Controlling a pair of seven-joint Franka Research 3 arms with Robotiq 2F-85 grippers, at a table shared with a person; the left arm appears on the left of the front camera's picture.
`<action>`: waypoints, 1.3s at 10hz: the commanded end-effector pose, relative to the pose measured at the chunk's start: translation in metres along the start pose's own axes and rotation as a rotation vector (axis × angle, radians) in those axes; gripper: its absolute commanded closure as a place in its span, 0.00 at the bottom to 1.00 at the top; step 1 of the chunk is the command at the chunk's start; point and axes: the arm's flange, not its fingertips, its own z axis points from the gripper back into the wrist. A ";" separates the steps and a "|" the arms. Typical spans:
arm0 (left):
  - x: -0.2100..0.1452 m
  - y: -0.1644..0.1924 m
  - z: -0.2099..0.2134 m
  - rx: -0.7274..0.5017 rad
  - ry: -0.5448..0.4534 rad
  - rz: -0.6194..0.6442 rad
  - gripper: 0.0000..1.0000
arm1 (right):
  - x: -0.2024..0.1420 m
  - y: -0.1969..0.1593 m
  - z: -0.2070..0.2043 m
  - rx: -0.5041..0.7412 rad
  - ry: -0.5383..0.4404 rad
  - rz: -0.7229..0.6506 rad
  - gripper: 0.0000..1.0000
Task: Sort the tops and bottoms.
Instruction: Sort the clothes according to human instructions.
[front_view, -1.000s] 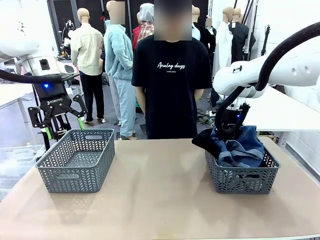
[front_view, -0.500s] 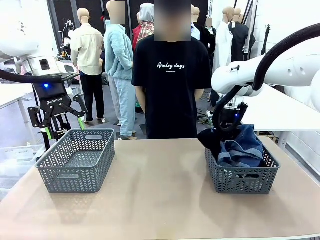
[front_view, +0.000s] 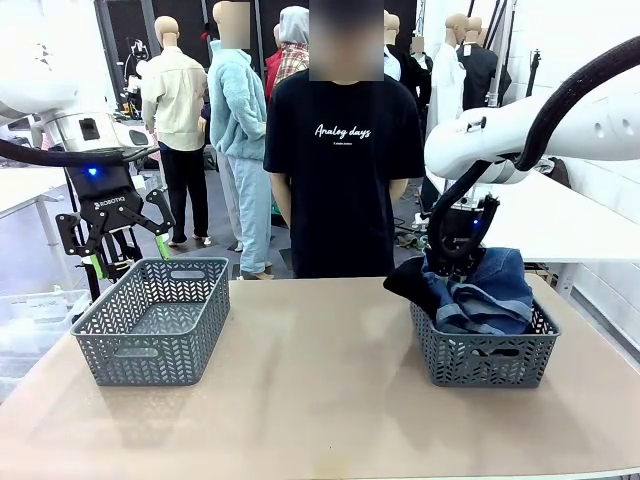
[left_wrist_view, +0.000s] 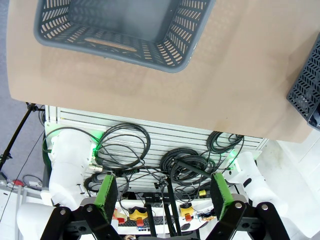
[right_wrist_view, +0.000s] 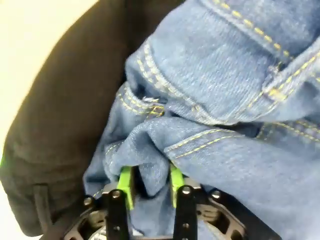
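Note:
Blue denim bottoms are heaped in the right grey basket. A pair of black trousers hangs over that basket's left rim. My right gripper points down into the heap. In the right wrist view its green pads sit around a fold of the denim, the gripper opening, with the black trousers alongside. My left gripper hangs open and holds nothing behind the left grey basket. In the left wrist view that gripper is open above the floor and cables.
A person in a black printed T-shirt stands at the table's far edge, between the two baskets. The left basket has nothing in it. A corner of the right basket shows in the left wrist view. Bare tabletop lies between the baskets.
My right gripper dipped into the heap, then came up a little with the denim; the black trousers' edge shifted back to the left. The left arm stayed still.

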 end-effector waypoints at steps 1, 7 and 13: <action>-0.001 0.002 0.002 -0.005 0.006 -0.003 0.04 | -0.016 0.013 0.001 -0.059 -0.041 -0.005 0.08; -0.001 0.002 0.002 -0.005 0.006 -0.003 0.04 | -0.031 0.028 0.038 -0.161 -0.101 -0.006 0.00; -0.001 0.002 0.002 -0.005 0.006 -0.003 0.04 | -0.034 0.028 0.040 -0.173 -0.113 -0.030 0.00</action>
